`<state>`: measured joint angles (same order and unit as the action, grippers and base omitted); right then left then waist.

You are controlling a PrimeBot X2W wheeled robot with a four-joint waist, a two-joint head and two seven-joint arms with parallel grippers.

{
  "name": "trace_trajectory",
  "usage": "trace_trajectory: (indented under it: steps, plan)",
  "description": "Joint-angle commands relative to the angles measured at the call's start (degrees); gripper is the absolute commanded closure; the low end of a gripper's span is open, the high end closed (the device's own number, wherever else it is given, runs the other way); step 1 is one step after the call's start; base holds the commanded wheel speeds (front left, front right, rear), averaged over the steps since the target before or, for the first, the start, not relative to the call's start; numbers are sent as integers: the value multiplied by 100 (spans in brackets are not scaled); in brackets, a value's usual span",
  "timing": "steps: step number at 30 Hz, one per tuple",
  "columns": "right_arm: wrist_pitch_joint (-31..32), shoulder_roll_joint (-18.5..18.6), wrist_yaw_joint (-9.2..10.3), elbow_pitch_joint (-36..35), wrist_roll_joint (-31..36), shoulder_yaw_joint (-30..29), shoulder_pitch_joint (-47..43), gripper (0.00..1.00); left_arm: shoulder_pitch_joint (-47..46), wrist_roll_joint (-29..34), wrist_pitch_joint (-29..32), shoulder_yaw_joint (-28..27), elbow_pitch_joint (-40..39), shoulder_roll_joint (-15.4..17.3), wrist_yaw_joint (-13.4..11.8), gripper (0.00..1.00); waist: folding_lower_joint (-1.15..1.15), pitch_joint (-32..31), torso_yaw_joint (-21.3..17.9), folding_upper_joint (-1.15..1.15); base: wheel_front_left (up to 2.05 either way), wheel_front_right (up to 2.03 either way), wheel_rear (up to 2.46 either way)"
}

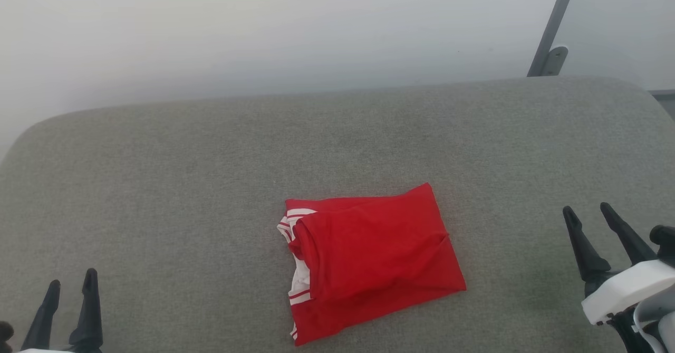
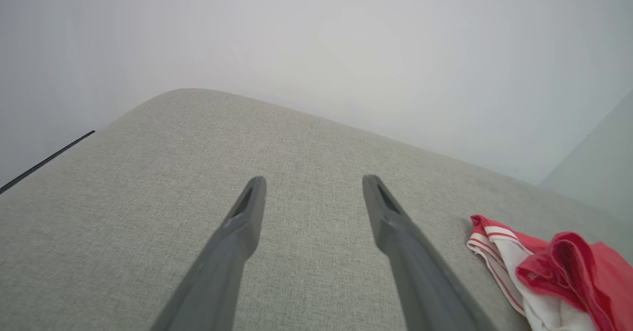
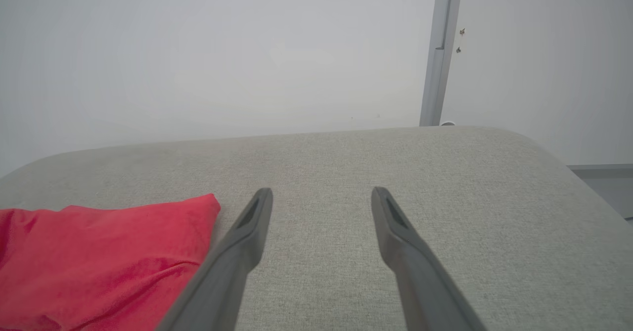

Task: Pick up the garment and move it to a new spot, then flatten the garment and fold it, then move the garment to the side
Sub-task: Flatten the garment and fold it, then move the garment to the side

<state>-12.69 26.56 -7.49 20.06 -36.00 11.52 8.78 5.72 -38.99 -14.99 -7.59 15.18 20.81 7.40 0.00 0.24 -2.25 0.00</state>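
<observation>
The garment (image 1: 369,258) is seen folded near the middle of the grey tabletop (image 1: 158,184). White striped sleeve trim (image 2: 494,244) is shown in the left wrist view, plain red cloth in the right. The left hand (image 1: 73,279) and right hand (image 1: 586,208) are held open and empty, apart from it.

No writing, number, label or brand mark can be read in any view. The folded garment (image 1: 369,258) turns only plain red cloth and a strip of red-and-white striped trim outward, with nothing legible on either.
</observation>
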Motion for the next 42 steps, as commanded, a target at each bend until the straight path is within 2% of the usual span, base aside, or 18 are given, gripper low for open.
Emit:
trace_trajectory:
  steps: [1, 12, 25, 35, 42]
  plan:
    - [-61, -40, 0, 5, -22, 6, -29, 0, 63, 26, -23, -26, 18, -11, 11, 0, 0, -4, 15, 0, 0, 0, 0]
    - [-87, -85, 0, 92, -58, 70, -94, 0, 113, 19, -23, -73, 48, -10, 11, 0, 0, -53, 101, 0, 0, 0, 0]
    - [-47, -97, 0, 113, -88, 206, -102, 0, 128, 110, -23, 131, -35, 87, 11, 0, 0, -137, 255, 0, 0, 0, 0]
    - [279, -52, 0, 46, -197, 480, -9, 0, 16, 213, -23, 496, -321, 329, 10, 0, 0, -203, 479, 0, 0, 0, 0]
    - [787, 6, 0, 18, -378, 879, 171, 0, -201, 247, -23, 859, -465, 499, 11, 0, 0, -206, 752, 0, 0, 0, 0]
